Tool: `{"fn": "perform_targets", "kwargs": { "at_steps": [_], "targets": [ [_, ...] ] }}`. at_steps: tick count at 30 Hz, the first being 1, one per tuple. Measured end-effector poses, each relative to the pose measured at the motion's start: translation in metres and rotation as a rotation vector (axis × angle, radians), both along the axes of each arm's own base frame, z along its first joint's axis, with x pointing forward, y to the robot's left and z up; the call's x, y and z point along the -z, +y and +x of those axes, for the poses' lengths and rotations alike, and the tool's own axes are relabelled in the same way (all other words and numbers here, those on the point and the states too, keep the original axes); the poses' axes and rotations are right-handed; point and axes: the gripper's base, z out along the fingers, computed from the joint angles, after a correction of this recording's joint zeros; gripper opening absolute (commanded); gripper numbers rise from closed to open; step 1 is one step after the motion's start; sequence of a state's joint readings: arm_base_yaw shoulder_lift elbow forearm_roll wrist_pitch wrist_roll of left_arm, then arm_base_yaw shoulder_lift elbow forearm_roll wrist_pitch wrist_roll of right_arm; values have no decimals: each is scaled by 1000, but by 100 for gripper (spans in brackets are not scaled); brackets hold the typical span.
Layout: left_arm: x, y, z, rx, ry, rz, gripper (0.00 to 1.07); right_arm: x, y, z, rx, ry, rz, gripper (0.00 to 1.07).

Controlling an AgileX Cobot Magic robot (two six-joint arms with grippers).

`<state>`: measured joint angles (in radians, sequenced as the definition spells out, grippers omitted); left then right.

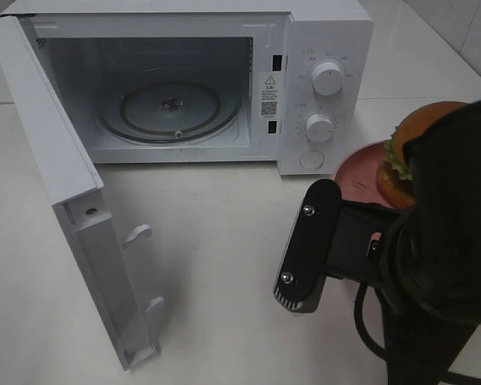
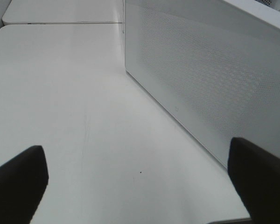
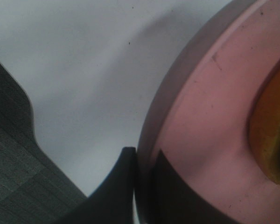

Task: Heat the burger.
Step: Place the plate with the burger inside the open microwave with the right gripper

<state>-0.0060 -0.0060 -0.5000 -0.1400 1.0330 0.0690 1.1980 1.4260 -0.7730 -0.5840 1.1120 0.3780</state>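
Sitting on one pink plate (image 1: pixel 354 172): one burger (image 1: pixel 421 148); right gripper (image 3: pixel 147 186) clamped on plate rim; left gripper (image 2: pixel 137 179) apart; one microwave (image 1: pixel 329 32), door (image 1: pixel 56 160) open.

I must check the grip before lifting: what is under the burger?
A pink plate, rim pinched by the right gripper. The right arm covers the burger on its right side.

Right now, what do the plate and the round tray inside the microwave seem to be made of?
The plate looks like matte pink plastic, probably: dull, with small scuffs. The tray looks like clear glass: see-through, with bright reflections along its rim.
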Motion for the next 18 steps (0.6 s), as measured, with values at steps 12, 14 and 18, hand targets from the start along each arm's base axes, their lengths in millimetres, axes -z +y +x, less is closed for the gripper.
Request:
{"fn": "perform_targets", "kwargs": {
  "at_steps": [12,14,18],
  "targets": [
    [0,0,0,0,0,0,100,0,9,5,-181,-13,14,1],
    [0,0,0,0,0,0,100,0,10,6,-196,-15,15,1],
    [0,0,0,0,0,0,100,0,12,7,-265,-17,16,1]
  ]
}}
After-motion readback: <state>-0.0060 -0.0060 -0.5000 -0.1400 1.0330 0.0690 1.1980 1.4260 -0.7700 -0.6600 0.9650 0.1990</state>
